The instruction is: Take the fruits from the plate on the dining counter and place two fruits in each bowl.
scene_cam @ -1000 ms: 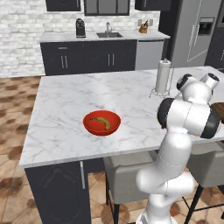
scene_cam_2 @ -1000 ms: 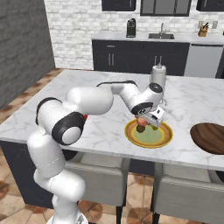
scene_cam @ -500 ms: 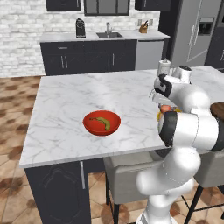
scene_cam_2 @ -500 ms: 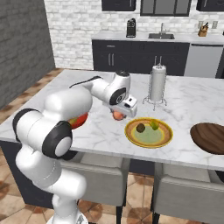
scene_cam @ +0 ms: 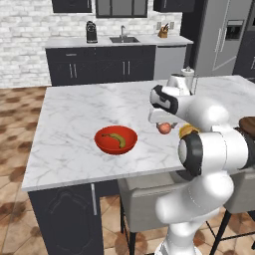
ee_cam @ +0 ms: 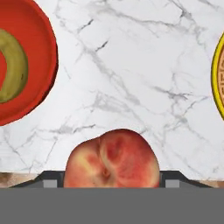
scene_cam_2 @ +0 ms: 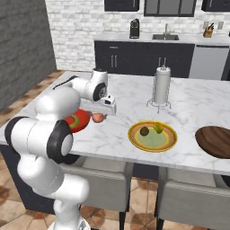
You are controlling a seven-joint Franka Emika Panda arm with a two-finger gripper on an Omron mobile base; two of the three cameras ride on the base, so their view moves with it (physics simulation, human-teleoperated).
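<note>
Because the peach (ee_cam: 112, 158) is soft and round, it bruises easily; the gripper (scene_cam_2: 99, 116) holds it clamped across the middle, above the counter (scene_cam: 74, 129), near the red bowl (scene_cam: 116, 140).

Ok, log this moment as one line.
gripper: shut on peach | position: above counter, between red bowl and plate | red bowl: banana inside

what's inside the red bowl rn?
One banana lies in the red bowl. In the right base view the arm covers most of the bowl; the peach is in the pincer, not the bowl.
</note>
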